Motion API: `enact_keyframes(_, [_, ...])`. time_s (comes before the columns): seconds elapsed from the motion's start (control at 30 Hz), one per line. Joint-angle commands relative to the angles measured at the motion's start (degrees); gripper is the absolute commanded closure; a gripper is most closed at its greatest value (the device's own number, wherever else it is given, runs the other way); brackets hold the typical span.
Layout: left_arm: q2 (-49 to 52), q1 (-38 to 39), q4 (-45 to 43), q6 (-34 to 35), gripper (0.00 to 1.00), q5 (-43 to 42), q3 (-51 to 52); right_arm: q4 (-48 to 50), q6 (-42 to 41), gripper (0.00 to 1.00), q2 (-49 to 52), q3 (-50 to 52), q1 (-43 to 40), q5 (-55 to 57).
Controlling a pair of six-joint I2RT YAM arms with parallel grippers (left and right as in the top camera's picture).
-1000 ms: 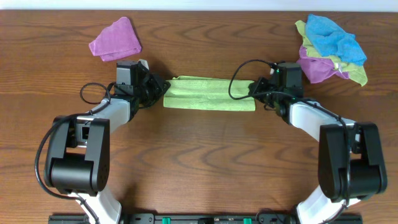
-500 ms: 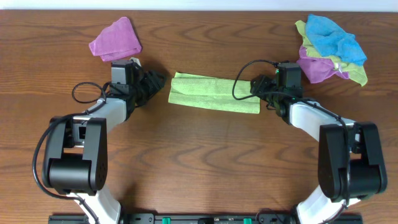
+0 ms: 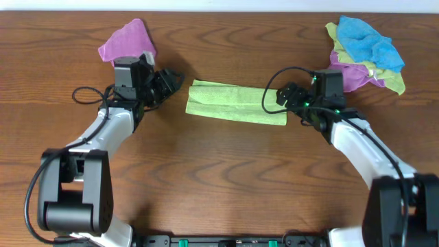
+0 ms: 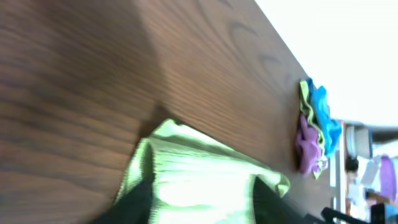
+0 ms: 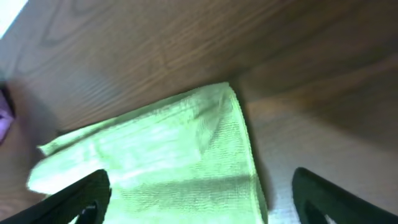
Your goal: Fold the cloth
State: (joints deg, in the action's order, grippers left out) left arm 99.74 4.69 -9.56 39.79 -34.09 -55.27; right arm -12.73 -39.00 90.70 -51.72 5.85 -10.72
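Well, I'm looking down on a dark brown wood-grain table (image 3: 219, 178), with a white strip beyond its far edge at the top of the frame. The green cloth (image 3: 236, 103) lies folded into a narrow band at upper centre, its long axis running left to right and dipping slightly rightward. My left gripper (image 3: 173, 80) sits just off its left end, fingers spread. My right gripper (image 3: 280, 97) hangs over the right end, fingers wide apart, holding nothing. A purple cloth (image 3: 127, 42) lies upper left and a heap of cloths (image 3: 363, 51) upper right.
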Motion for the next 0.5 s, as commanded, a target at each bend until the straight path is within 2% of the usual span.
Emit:
enact_keyframes(0.0, [0.0,3.56,0.35,0.52,0.7,0.07,-0.81,-1.86,-3.06,0.01,-2.71,-0.72,-0.31,-1.51])
enact_keyframes(0.07, [0.0,5.64,0.55,0.5,0.83,3.08,-0.81,-3.65,-5.73,0.01,-3.34,-0.72,-0.31,-3.98])
enact_keyframes(0.23, [2.12,8.37,0.55,0.52,0.95,7.56,-0.81,-7.02,-10.73,0.01,-3.19,0.79,-0.31,-8.0])
enact_keyframes(0.47, [8.83,8.48,-0.5,0.98,0.94,7.06,-0.85,-2.05,-15.02,0.01,-2.93,6.8,-0.31,-7.96])
